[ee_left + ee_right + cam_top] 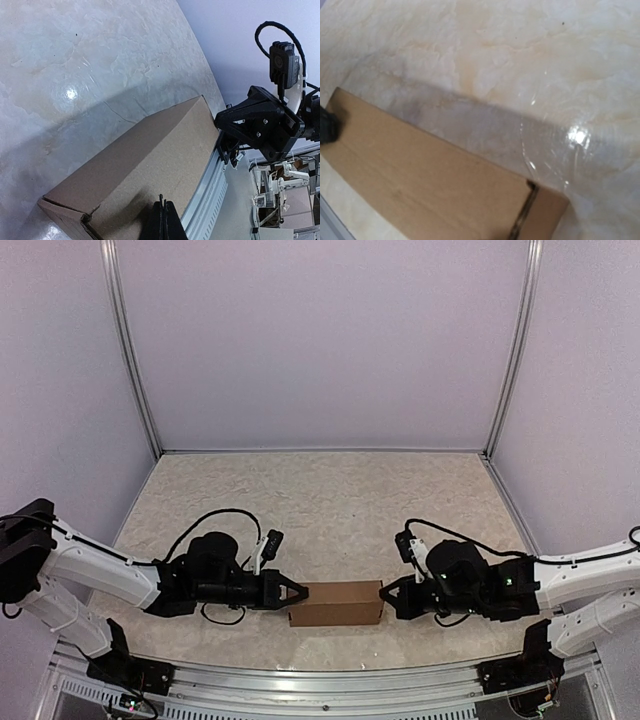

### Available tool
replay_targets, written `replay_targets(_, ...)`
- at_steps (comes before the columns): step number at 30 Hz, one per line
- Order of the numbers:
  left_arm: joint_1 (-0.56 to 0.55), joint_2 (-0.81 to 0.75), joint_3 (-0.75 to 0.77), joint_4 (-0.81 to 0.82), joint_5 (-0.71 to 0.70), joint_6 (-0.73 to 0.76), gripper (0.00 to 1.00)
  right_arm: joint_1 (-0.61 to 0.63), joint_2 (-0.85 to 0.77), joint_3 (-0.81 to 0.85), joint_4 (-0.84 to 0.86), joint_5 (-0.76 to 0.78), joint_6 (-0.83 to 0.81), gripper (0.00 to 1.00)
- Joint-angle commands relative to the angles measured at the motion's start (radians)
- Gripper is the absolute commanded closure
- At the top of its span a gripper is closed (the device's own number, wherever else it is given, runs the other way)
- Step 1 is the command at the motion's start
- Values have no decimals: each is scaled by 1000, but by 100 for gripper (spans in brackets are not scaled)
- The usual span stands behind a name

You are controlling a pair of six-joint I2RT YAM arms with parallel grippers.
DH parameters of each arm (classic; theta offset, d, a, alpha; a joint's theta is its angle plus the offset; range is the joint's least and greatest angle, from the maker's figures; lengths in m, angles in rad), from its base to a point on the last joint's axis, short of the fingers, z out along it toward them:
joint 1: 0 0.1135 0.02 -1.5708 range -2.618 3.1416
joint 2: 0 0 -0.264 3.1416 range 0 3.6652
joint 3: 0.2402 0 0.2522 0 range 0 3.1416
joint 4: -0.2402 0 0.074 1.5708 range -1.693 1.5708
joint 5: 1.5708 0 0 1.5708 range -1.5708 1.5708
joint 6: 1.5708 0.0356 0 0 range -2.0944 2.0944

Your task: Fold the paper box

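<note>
1. The left end effector (162, 226) lies low over the tabletop (330, 510). Its two fingers are pressed together into one narrow point and hold nothing.
2. Just ahead of that point is the paper box (145, 160), already formed into a closed rectangular carton lying flat on its long side. The point meets the carton's near end.
3. At that near end a flap edge (82, 217) shows a thin dark line, so the flap may not be fully seated.
4. Along the carton the panels look flat and square, with no crushing visible.
5. The far end carries a similar tuck seam (524, 212), slightly open.
6. The right end effector (388, 596) touches that far end, so the carton is trapped lengthwise between the two arms. Its fingers are together.
7. Judged step: closing and squaring the end flaps, which is late in the task.
8. The next move probably calls for gentle, matched inward pressure on both ends to seat the flaps. Each arm should then draw straight back, because an uneven push could slide or skew the light carton.
</note>
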Motion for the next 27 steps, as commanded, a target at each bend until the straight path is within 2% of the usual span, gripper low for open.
replay_targets(1, -1, 33, -18, -171, -22, 17, 100, 9, -27, 17, -163, 24, -24, 100)
replay_targets(7, -1, -27, 18, -267, -53, 58, 100, 8, -71, 99, -188, 7, -84, 100)
replay_targets(15, 3, -149, 110, -413, -118, 126, 100, 9, -91, 106, -164, -122, -166, 100)
replay_targets(22, 11, -285, 163, -532, -256, 209, 100, 37, -14, 95, -125, -177, -211, 100)
replay_targets(27, 80, -319, 183, -616, -307, 232, 100, 54, 82, 109, -125, -162, -236, 100)
